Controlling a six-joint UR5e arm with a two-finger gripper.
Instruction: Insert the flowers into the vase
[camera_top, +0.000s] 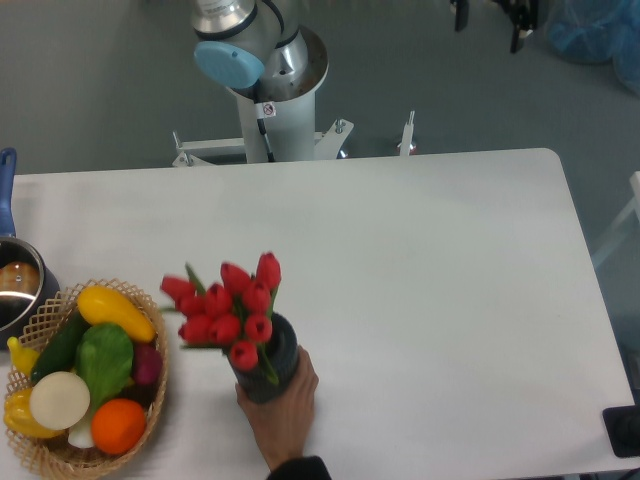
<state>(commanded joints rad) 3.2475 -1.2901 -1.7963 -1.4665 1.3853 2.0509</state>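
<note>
The flowers (225, 305), a bunch of red tulips with green stems, stand in the dark grey ribbed vase (271, 362) at the table's front left. A person's hand (282, 418) reaches in from the bottom edge and holds the vase, which leans slightly with the bunch blurred. My gripper (490, 22) is high at the top edge, far above and behind the table, well right of the vase. Only its two dark fingertips (520, 35) show, spread apart with nothing between them.
A wicker basket (45, 455) of mixed vegetables sits at the front left corner. A metal pot (18, 285) with a blue handle stands at the left edge. The arm's base (270, 90) rises behind the table's back edge.
</note>
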